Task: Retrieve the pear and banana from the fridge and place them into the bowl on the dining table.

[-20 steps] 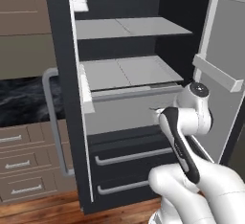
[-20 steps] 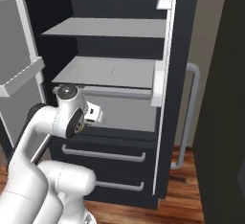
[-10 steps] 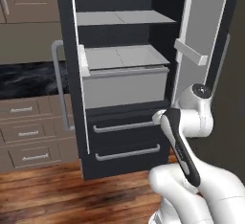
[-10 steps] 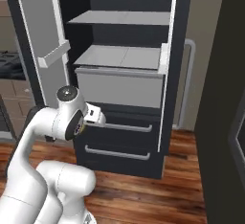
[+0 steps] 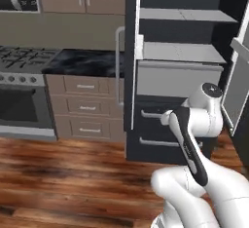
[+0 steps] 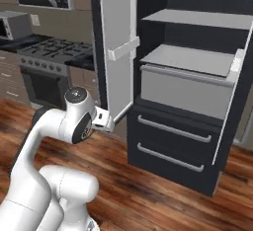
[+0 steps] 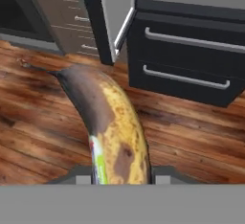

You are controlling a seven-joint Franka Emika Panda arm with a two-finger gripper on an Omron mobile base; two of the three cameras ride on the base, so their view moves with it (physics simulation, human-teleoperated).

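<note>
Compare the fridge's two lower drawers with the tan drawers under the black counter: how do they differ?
Colour: the fridge drawers are charcoal-black; the tan drawers are pale wood.
Handles: the fridge drawers carry long grey bars spanning most of the front; the tan drawers have short small pulls at the centre.
Count: two fridge drawers are stacked; the tan drawers show three.
Shared: all are shut, stacked vertically, near the wooden floor.

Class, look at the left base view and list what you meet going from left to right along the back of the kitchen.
Oven → tan drawer cabinet → fridge
</note>
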